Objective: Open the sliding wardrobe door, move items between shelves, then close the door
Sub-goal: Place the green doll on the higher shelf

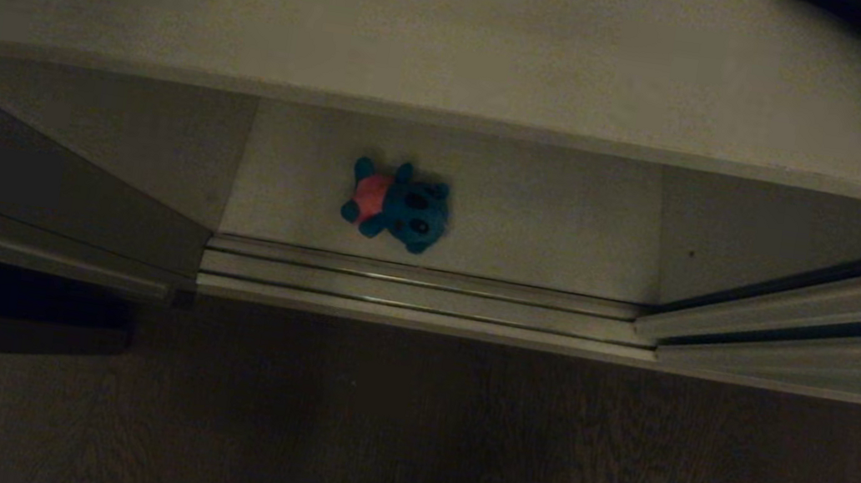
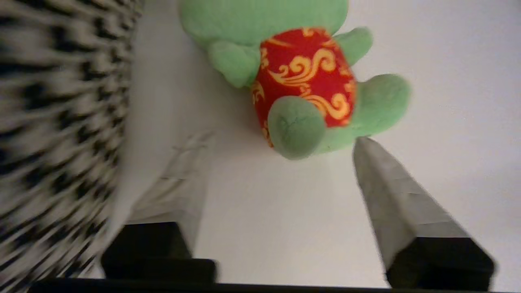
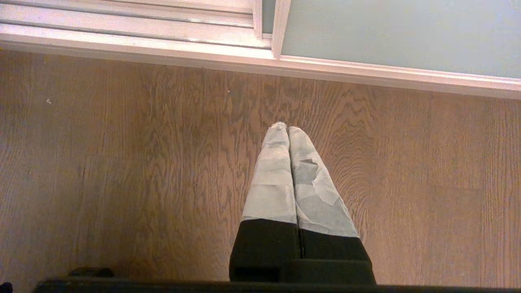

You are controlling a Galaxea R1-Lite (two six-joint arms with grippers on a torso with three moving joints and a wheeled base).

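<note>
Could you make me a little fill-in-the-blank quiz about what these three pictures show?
1. The frog in front of the left claw wears a ____ patch with gold swirls.
2. The right claw hangs over the wooden floor with its fingers ____.
3. In the head view, the only toy on the low shelf is the ____ one, lying just behind the door tracks.
4. The left claw's fingers stand ____, holding nothing.

Missing words: red; shut; blue; open

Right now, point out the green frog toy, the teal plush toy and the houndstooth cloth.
green frog toy [image 2: 305, 77]: left wrist view, on its red belly patch.
teal plush toy [image 1: 410, 209]: head view, on its head.
houndstooth cloth [image 2: 53, 122]: left wrist view, on its checked weave.
</note>
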